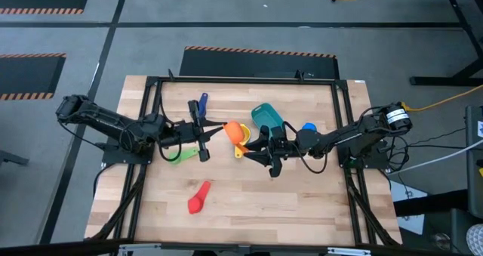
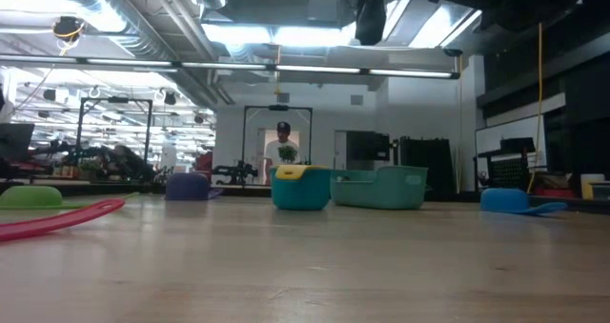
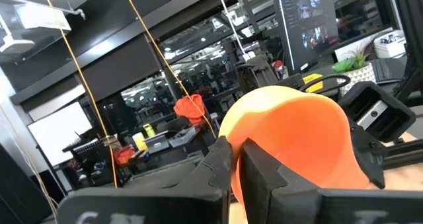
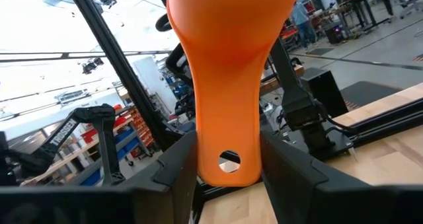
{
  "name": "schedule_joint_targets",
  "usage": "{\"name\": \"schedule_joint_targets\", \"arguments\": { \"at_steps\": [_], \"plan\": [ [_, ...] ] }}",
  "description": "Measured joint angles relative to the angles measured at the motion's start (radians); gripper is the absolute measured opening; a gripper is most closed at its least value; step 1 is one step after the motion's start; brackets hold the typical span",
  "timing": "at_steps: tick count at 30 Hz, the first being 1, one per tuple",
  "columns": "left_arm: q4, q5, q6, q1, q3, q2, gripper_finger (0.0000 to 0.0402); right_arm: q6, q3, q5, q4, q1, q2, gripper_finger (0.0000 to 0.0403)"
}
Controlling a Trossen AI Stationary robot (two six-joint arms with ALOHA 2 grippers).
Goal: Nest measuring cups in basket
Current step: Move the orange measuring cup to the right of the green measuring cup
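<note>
High view shows the left gripper (image 1: pixel 219 127) pinched on the rim of the orange measuring cup (image 1: pixel 235 129) above mid-table, while the right gripper (image 1: pixel 253 144) clamps that cup's flat handle. I'd judge this a mid-air handover. Next, one arm must let go so the other can carry it into the teal basket (image 1: pixel 267 116) just beyond.

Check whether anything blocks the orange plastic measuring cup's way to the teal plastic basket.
Nothing visible does. The orange plastic measuring cup, held between the left gripper and the right gripper, hangs beside the low-walled teal plastic basket, and only the yellow measuring cup shows between them, lower down.
</note>
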Motion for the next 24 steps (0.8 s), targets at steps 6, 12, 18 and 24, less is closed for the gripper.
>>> {"name": "schedule_joint_targets", "arguments": {
  "at_steps": [6, 12, 18, 24],
  "plan": [
    [0.012, 0.011, -0.002, 0.014, 0.000, -0.002, 0.0010, -0.003, 0.000, -0.120, 0.000, 0.000, 0.000, 0.0173],
    [0.009, 0.013, -0.005, 0.016, 0.000, -0.002, 0.0009, 0.005, 0.010, -0.182, -0.004, 0.000, 0.002, 0.0174],
    [0.004, 0.027, -0.026, 0.016, 0.000, -0.002, 0.0009, 0.051, 0.011, -0.259, -0.008, -0.031, 0.000, 0.0174],
    [0.003, 0.045, -0.045, 0.016, 0.000, -0.002, 0.0007, 0.097, 0.010, -0.454, -0.017, -0.098, -0.038, 0.0174]
  ]
}}
